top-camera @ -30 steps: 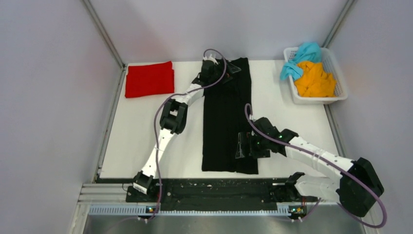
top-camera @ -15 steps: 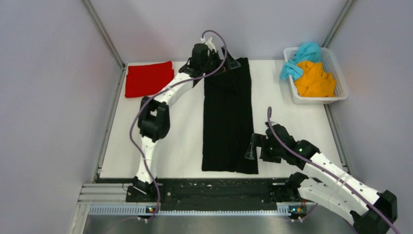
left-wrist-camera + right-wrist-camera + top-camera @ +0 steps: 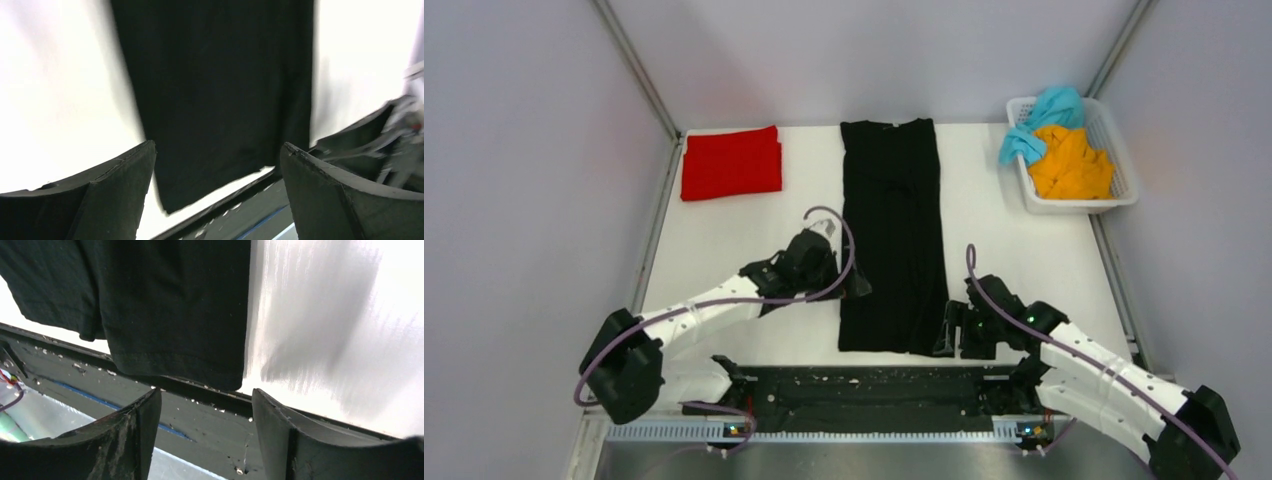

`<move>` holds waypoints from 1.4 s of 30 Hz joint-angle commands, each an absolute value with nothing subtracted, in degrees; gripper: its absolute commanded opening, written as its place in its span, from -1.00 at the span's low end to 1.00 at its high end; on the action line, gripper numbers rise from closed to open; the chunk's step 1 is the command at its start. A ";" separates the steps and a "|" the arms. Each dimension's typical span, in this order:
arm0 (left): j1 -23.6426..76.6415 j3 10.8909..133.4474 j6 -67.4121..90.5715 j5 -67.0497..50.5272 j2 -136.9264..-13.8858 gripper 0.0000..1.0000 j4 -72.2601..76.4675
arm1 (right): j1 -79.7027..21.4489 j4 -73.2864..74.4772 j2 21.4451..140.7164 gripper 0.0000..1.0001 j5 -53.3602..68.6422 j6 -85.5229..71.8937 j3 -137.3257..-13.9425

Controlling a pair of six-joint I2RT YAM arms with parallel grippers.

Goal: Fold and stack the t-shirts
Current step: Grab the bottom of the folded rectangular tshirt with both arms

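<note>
- Black soft-cloth t-shirt (image 3: 892, 235) lies flat as a long narrow strip. Its long axis runs from the arm bases to the far wall, hem end nearest the bases.
- Your right gripper (image 3: 944, 335) is low, just beside the strip's near right corner. Jaws are partly apart with nothing between them, and the wrist view shows the hem corner just ahead of the fingers (image 3: 135, 440).
- Your left gripper (image 3: 854, 288) is at the strip's left edge, farther from the hem than the right. Jaws are wide and empty.
- My read: next you pinch both hem corners and carry them along the axis to the collar. The right arm is nearer its corner.
- Red folded cloth t-shirt (image 3: 731, 163) lies left of the strip's collar end, apart from it.
- White plastic mesh basket (image 3: 1124, 160) sits right of the collar end. It holds a crumpled orange t-shirt (image 3: 1072, 162) and a teal t-shirt (image 3: 1049, 108) spilling over the rim.
</note>
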State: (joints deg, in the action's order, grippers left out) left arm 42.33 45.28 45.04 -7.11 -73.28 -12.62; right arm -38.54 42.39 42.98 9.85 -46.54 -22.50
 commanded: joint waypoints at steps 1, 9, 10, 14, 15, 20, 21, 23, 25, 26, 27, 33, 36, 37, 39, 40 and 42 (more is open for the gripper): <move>47.32 37.34 55.11 2.34 -63.67 0.97 -19.75 | -38.06 35.60 44.75 0.27 12.34 -45.70 -20.75; 52.53 27.73 65.34 3.21 -56.95 0.86 -22.17 | -38.06 34.31 46.26 -0.12 9.26 -46.65 -19.08; 52.80 27.68 65.74 3.47 -57.72 0.83 -23.11 | -38.06 34.24 46.60 -0.12 8.69 -46.93 -19.07; 53.92 28.27 65.74 2.70 -61.70 0.73 -24.26 | -38.05 34.15 47.72 -0.14 7.65 -47.90 -18.48; 54.37 28.36 65.60 2.69 -62.57 0.69 -24.04 | -38.01 34.18 47.60 -0.14 7.33 -48.13 -18.33; 55.89 28.64 65.31 2.03 -66.89 0.40 -21.34 | -38.05 34.18 46.74 -0.18 5.52 -48.91 -17.91; 55.97 28.80 65.57 2.65 -67.80 0.36 -21.39 | -38.06 34.14 46.90 -0.22 5.38 -48.95 -17.82; 56.06 28.93 66.14 4.14 -69.45 0.28 -21.45 | -38.01 34.14 46.92 -0.26 5.19 -48.91 -17.56; 56.01 29.24 66.18 4.32 -71.06 0.22 -20.08 | -38.01 34.14 46.95 -0.34 5.10 -49.03 -17.20; 56.11 29.45 66.14 3.86 -71.89 0.18 -19.21 | -38.03 34.13 46.80 -0.38 5.02 -49.00 -17.05; 56.25 29.57 66.12 3.27 -72.70 0.13 -18.08 | -38.03 34.10 46.66 -0.44 5.01 -49.04 -16.97; 57.72 29.82 69.95 4.11 -75.49 -1.00 -18.93 | -38.08 35.40 44.48 -1.00 7.19 -47.86 -16.22; 59.38 28.13 73.10 4.60 -72.79 -1.00 -20.32 | -38.06 38.77 40.86 -1.00 10.74 -47.62 -14.87; 60.12 27.60 73.87 4.50 -71.72 -1.00 -20.76 | -38.06 40.54 39.11 -1.00 11.72 -47.79 -14.55; 62.29 27.21 75.71 4.74 -69.28 -1.00 -22.36 | -38.14 43.86 35.26 -1.00 13.76 -47.98 -14.57; 63.38 27.35 76.30 5.20 -68.22 -1.00 -23.21 | -38.14 44.67 33.15 -1.00 15.08 -48.44 -14.57; 64.94 28.03 77.26 6.09 -66.75 -1.00 -24.15 | -38.21 45.37 29.70 -1.00 17.19 -48.73 -14.40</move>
